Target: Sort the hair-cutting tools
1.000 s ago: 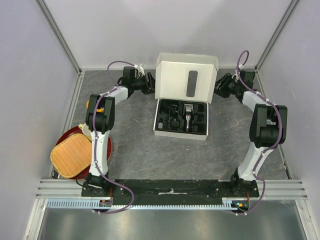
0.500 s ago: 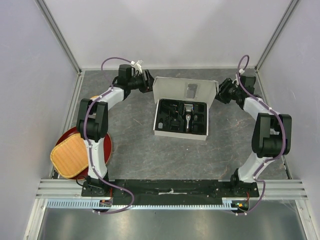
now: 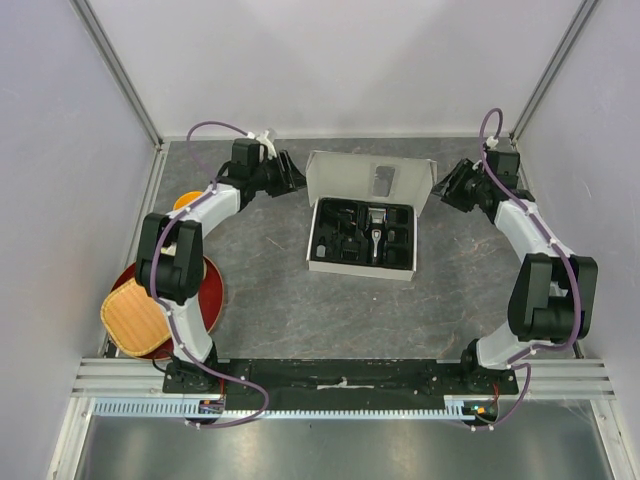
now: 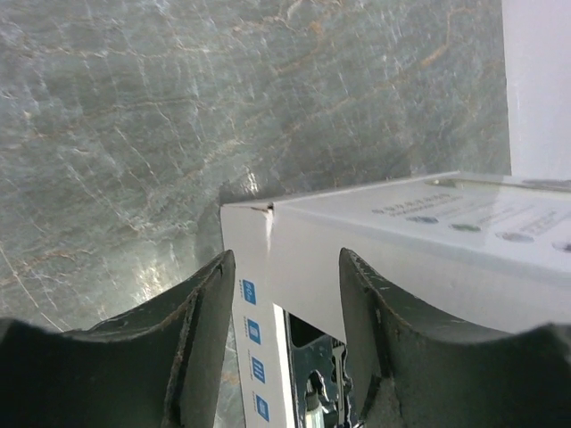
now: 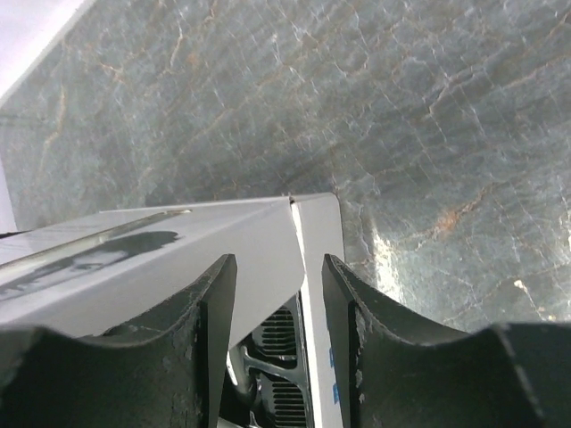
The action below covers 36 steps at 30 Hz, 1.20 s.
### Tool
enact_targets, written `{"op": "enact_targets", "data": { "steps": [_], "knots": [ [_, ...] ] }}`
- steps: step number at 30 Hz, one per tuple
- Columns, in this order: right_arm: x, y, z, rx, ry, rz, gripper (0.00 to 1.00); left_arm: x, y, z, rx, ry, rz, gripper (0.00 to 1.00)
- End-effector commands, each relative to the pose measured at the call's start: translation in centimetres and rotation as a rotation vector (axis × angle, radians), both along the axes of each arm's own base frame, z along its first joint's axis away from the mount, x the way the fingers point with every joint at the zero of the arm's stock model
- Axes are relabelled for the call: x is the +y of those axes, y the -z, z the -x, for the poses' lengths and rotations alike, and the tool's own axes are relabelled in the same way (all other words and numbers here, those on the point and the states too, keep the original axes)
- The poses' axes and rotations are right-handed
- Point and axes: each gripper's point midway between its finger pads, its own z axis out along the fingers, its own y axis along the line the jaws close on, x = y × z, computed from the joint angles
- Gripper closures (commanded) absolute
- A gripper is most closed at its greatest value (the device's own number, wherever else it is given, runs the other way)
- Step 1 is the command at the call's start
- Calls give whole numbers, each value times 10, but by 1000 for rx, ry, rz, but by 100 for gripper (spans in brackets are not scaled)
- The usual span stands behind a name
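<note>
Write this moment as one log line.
left gripper: open, left corner of white cardboard lid | right gripper: open, right corner | hair-cutting tools: in black tray

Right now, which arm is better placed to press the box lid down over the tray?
Probably right: the right gripper sits against the lid, jaws open around its corner. The left gripper straddles the other corner but looks slightly apart from it from above.

No wording was legible, small blue square labels (image 4: pixel 253 332) ran down the side of the white box (image 4: pixel 312 259), between the fingers of the left gripper (image 4: pixel 284 267), faint grey print (image 4: pixel 464 218) on its lid was too blurred to read.
</note>
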Motion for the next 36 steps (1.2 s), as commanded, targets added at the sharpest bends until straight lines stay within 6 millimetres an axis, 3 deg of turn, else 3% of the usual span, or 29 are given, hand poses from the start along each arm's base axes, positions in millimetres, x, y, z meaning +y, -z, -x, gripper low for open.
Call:
{"op": "enact_targets", "data": {
  "steps": [1, 5, 11, 21, 26, 36],
  "knots": [
    [6, -5, 17, 10, -47, 29, 49, -9, -17, 17, -73, 69, -39, 45],
    [21, -7, 23, 9, -97, 11, 49, -10, -3, 29, -30, 68, -31, 52],
    [37, -10, 28, 4, -143, -8, 49, -15, 2, 38, -22, 73, -14, 58],
    [36, -4, 36, 15, -131, 6, 49, -20, 6, 44, -27, 91, -32, 59],
    [32, -6, 35, 10, -113, 25, 49, -9, 6, 40, -49, 47, -85, 59],
    [27, -4, 36, 18, -98, 54, 49, -26, -1, 43, -80, 130, -53, 56]
  ]
}}
